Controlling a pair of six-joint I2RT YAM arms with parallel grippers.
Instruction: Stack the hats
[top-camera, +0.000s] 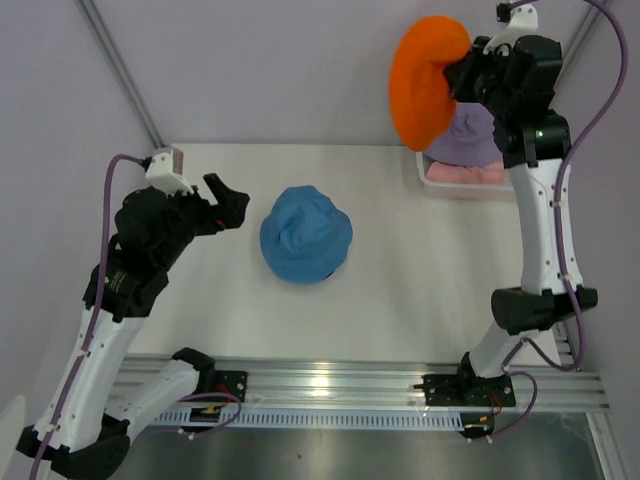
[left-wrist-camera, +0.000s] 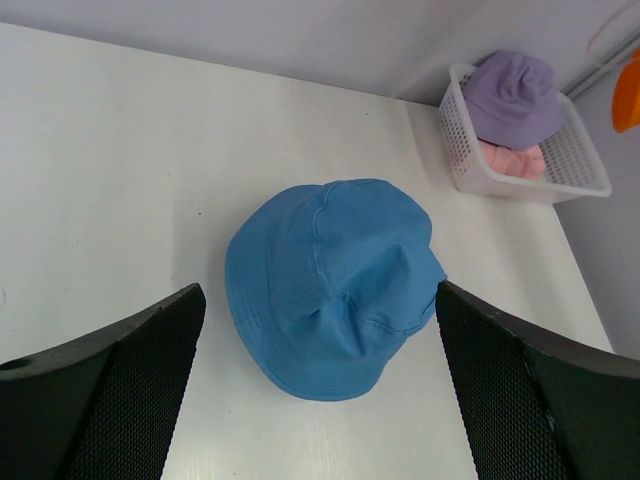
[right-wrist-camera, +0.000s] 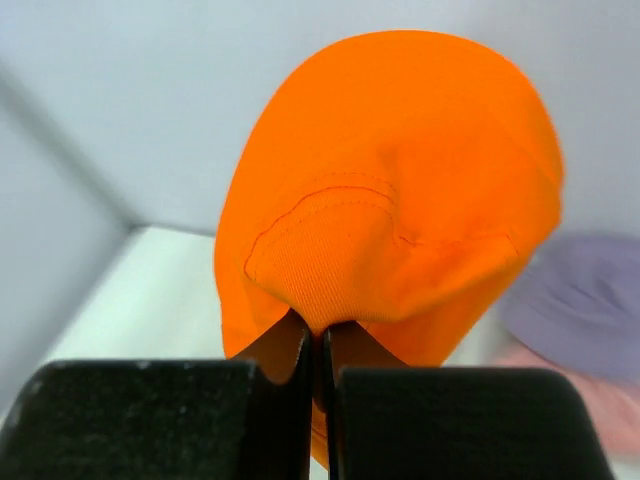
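We judge ourselves mid-carry: the orange hat (right-wrist-camera: 400, 200) hangs aloft, pinched between our clamped right fingers (right-wrist-camera: 150, 420), and next it must travel over the blue hat (top-camera: 305, 235) on the worktop (top-camera: 400, 280) ahead of our wide-spread left fingers (left-wrist-camera: 100, 400).

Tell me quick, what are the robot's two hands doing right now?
Left gripper: open, holding nothing.
Right gripper: closed on the orange hat, lifted above the table.
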